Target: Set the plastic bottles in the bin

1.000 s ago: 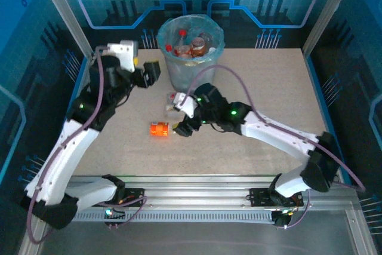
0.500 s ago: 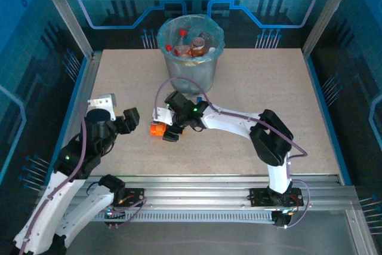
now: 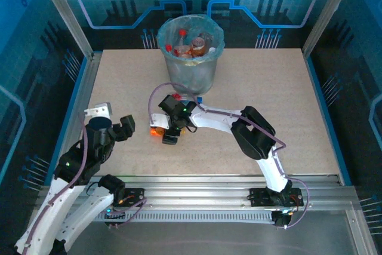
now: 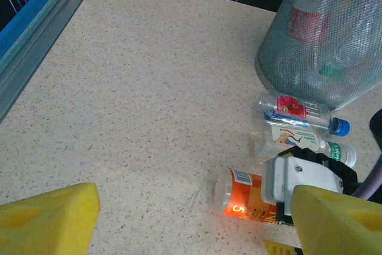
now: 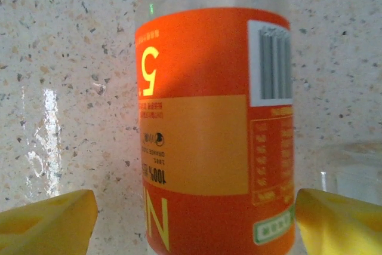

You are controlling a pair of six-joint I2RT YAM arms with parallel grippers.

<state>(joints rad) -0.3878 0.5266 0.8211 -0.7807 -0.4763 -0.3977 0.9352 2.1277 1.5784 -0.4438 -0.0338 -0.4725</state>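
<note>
**Desk:** What has changed in the last second?

**Photographer:** Nearest the bases, the left gripper (image 3: pixel 124 126) has pulled back from beside the bin to the near-left of the table (image 3: pixel 268 82). Its yellow fingers (image 4: pixel 54 216) stand wide apart, holding nothing. The right arm has come down, and the right gripper (image 3: pixel 169 131) now sits over the orange bottle (image 4: pixel 242 195).

**Desk:** Gripped?

**Photographer:** Not yet. The jaws are spread, one pad either side of the label, with the bottle lying on the table between them. I judge a closing squeeze comes next, now that the left arm is out of the way.

**Desk:** And the bottle itself?

**Photographer:** It lies on its side: clear plastic, with an orange label carrying a barcode and a yellow "5".

**Desk:** What lies beyond it?

**Photographer:** Just beyond, the red-labelled bottle (image 4: pixel 295 110) with a blue cap and the green-capped bottle (image 4: pixel 334 147) lie at the bin's foot. Farthest back, the bin (image 3: pixel 191 73), lined with a blue bag, already holds several bottles (image 3: pixel 194 45). That leaves three on the table to go in.
</note>
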